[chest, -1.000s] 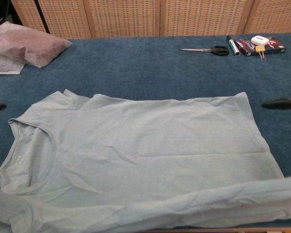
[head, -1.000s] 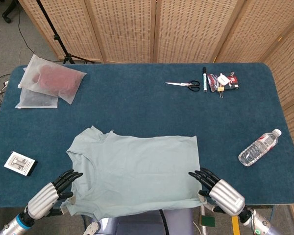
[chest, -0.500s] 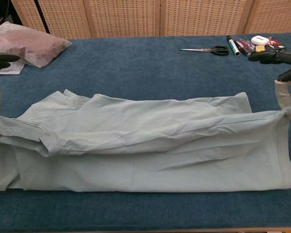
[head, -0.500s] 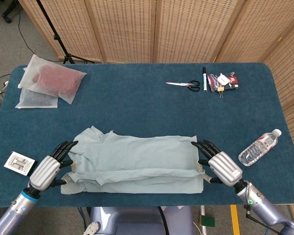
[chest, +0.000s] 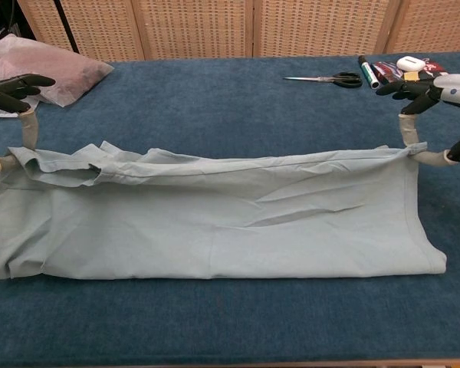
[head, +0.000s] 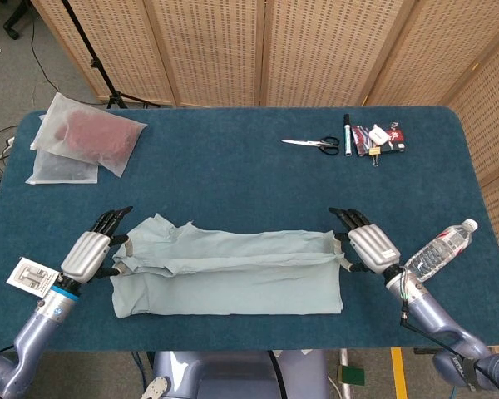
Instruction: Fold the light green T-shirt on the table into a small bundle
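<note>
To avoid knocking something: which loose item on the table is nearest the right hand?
The water bottle, lying on its side just beside the right hand; the scissors lie far off at the back edge.

Worktop (head: 233,179): deep teal-blue, plain napped cloth. T-shirt (head: 233,274): pale mint green, no print. Left robot hand (head: 91,252): silver-grey back, black fingers (head: 112,219), tan pads. Right robot hand (head: 368,243): same silver and black, tan tips (chest: 409,130). Scissors (head: 312,144): black handles, steel blades. Marker (head: 347,135): white with a black cap. Bottle (head: 439,250): clear, white cap. Bags (head: 87,141): frosted white, dark red contents in the upper one. Small box (head: 35,278): white face, black edge. Screen (head: 266,50): tan woven panels, wood frames.
</note>
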Robot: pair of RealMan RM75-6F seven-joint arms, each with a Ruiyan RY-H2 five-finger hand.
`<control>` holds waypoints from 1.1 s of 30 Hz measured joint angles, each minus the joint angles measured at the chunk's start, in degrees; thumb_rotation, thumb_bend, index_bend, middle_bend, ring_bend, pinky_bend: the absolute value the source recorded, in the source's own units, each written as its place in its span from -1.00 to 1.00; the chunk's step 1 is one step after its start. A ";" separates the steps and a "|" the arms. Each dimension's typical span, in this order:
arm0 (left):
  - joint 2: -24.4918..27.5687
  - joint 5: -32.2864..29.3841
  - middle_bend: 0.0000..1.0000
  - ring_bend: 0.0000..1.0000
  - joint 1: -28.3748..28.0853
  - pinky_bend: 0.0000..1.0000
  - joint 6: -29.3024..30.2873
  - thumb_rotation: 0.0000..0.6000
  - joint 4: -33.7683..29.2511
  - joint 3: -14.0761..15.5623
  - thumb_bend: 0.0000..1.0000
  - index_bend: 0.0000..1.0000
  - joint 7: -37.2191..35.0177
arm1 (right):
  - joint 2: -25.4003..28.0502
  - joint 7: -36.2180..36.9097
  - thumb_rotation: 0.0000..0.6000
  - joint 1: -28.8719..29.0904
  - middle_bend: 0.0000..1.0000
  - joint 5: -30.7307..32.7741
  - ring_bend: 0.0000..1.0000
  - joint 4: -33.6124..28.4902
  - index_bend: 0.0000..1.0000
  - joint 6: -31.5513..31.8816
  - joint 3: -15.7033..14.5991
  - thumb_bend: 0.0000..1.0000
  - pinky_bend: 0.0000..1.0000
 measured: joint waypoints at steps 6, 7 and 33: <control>-1.96 -2.27 -1.00 -1.00 -1.41 -1.00 -3.53 1.00 3.34 -1.56 0.09 0.53 -0.95 | -2.76 0.35 1.00 1.47 -0.94 3.01 -1.00 4.56 0.31 -3.61 1.43 0.01 -0.95; -2.31 -2.56 -1.00 -1.00 -1.64 -1.00 -4.08 1.00 3.86 -1.78 0.09 0.53 -1.20 | -3.09 0.43 1.00 1.65 -0.94 3.29 -1.00 5.11 0.31 -4.08 1.58 0.01 -0.95; -6.72 -5.64 -1.00 -1.00 -4.08 -1.00 -9.02 1.00 9.10 -4.57 0.09 0.53 -1.11 | -2.51 -7.97 1.00 0.82 -1.00 11.79 -1.00 4.52 -1.00 -7.26 3.57 -1.00 -0.95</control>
